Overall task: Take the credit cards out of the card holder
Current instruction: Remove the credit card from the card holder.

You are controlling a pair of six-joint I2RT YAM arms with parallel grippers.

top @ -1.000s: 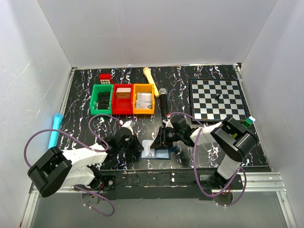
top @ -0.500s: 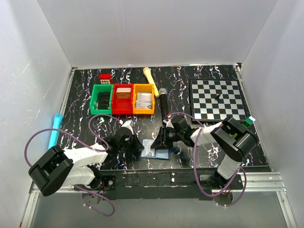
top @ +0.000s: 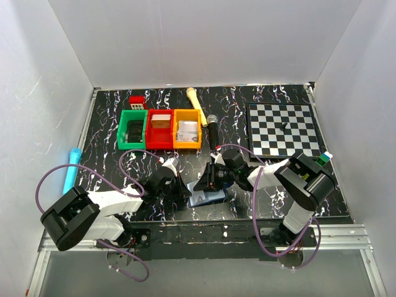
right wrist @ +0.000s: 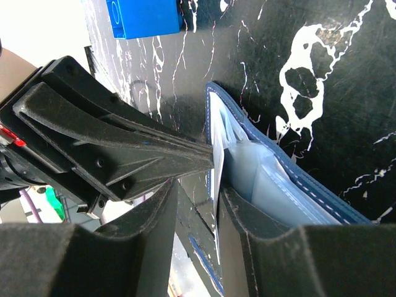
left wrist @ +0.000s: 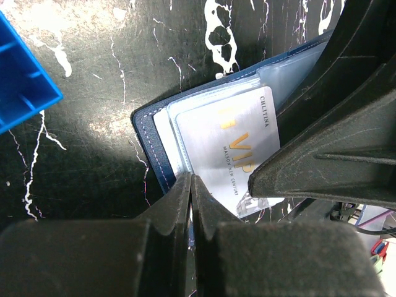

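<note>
Lying open near the bench (top: pixel 111 167) front, card holder (top: pixel 209 198) sits between both claws. Left claw (left wrist: pixel 190 180) shut, tips on its edge. Right claw (right wrist: pixel 198 189) part open, astride a pale credit card (left wrist: pixel 229 148) edge.

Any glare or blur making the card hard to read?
Left wrist: the card is sharp, its VIP print readable; a glare patch sits on the table beside the holder. Right wrist: top-left corner is blown out white. Top view: even light, card too small to read.

card holder (left wrist: pixel 146 132) navy | credit cards (left wrist: pixel 230 143) silver-grey | table (left wrist: pixel 93 74) black-white marbled
</note>
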